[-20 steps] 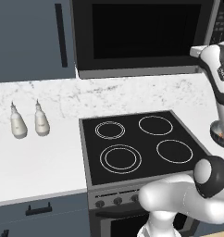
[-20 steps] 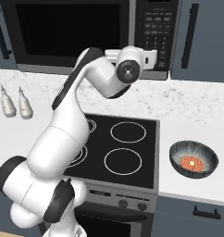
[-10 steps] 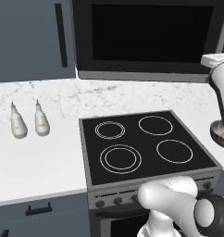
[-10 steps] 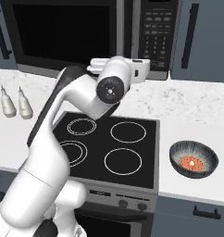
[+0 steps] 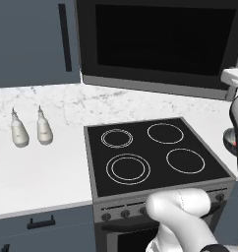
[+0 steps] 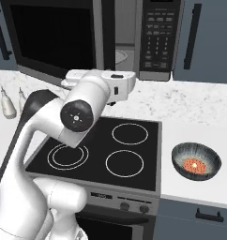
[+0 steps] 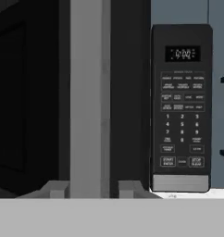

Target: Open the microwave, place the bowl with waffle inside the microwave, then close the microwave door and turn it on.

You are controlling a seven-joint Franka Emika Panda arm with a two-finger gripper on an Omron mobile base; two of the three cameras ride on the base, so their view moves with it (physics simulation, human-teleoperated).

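Black glass and steel made up the big microwave [image 6: 92, 37] you faced. Its wide dark door [image 6: 54, 40] stood a little open, with its grey edge [image 7: 88, 97] right in front of your hand. You could see a bit of the round plate [image 6: 121, 55] through the gap. Your gripper's [image 6: 68, 84] jaws were open, one on either side of that edge. The round stripy grey bowl [image 6: 196, 161] sat on the white counter [image 6: 195, 122], right of the flat black stovetop [image 6: 110, 145], with the small orange waffle [image 6: 194, 165] inside.
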